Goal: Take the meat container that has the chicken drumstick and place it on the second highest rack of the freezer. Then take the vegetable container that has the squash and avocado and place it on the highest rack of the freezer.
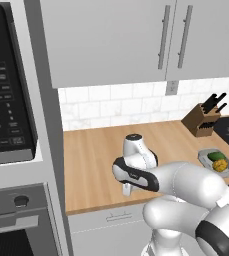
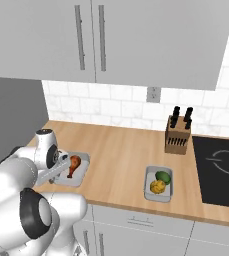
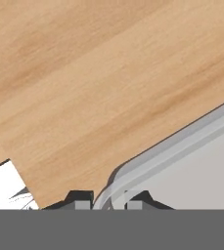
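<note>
I see fingers (image 3: 108,201) pinched on meat container (image 2: 77,170) rim corner, bottom centre; tray looks light, stiff, slippery, drumstick (image 2: 74,165) loose.

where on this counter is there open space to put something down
The wooden counter is bare between the drumstick tray and the vegetable tray, back to the tiled wall. It's tighter around the knife block beside the cooktop.
</note>
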